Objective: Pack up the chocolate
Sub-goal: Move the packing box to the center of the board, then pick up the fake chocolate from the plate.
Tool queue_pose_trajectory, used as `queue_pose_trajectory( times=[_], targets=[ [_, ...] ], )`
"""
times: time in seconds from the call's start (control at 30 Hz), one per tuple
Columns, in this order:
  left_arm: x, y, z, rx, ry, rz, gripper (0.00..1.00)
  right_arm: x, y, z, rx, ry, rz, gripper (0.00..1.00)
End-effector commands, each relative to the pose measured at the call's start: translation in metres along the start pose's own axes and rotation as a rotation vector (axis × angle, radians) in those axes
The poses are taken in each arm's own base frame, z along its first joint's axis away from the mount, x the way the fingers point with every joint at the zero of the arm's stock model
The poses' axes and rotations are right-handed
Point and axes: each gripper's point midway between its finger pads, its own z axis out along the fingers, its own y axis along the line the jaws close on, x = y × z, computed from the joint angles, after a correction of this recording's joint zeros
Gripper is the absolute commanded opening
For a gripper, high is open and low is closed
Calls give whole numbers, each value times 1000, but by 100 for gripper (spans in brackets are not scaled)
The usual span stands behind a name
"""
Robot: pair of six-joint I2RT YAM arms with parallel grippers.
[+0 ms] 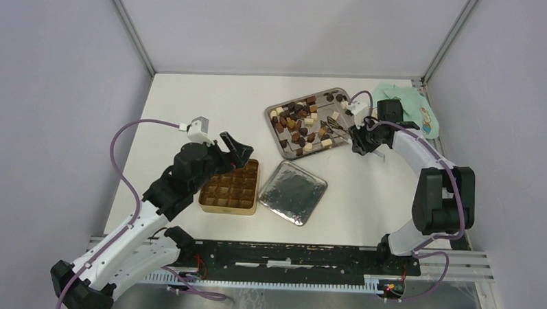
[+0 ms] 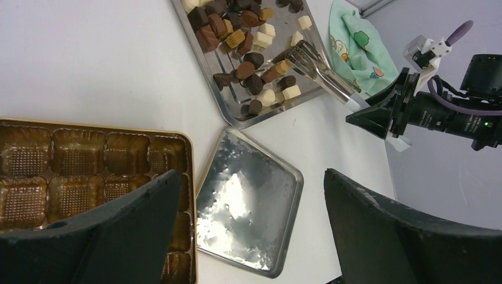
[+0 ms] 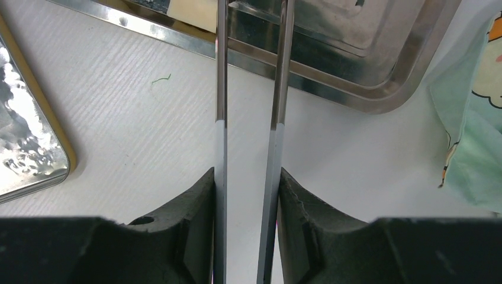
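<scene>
Several chocolate pieces, dark, light brown and cream, lie loose on a steel tray; the left wrist view shows this chocolate too. The gold gridded tin sits at centre left, and its cells show a brown ridged liner. My left gripper hangs over the tin's far right edge, open, with nothing between its fingers. My right gripper is shut on the handles of the silver tongs. The tongs' tips rest among the pieces at the tray's right end.
A silver square lid lies flat just right of the tin, below the tray. A green patterned cloth is bunched at the back right corner. Walls close in the table on three sides.
</scene>
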Motion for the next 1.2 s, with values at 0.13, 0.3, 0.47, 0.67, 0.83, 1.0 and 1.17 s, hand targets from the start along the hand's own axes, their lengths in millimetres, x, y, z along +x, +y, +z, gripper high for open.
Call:
queue_pose_trajectory(
  times=[0.13, 0.3, 0.47, 0.67, 0.83, 1.0, 1.17],
  targets=[
    [-15, -17, -6, 73, -66, -77, 95, -34, -19, -1, 29, -73, -27, 41],
    [-14, -16, -6, 69, -59, -77, 95, -35, -24, 2, 41, -63, -20, 40],
    [-13, -17, -4, 70, -55, -75, 95, -27, -24, 4, 48, -37, -21, 40],
    [-14, -20, -5, 84, -59, -76, 95, -17, -26, 4, 62, -13, -16, 40],
    [-13, -21, -3, 87, -52, -76, 95, -13, -26, 8, 57, -2, -9, 41],
    [-13, -20, -2, 82, -49, -75, 95, -12, -26, 10, 55, 5, -7, 41],
    [-12, -15, -1, 47, -42, -69, 95, -12, -26, 8, 56, 1, -13, 36]
  ],
)
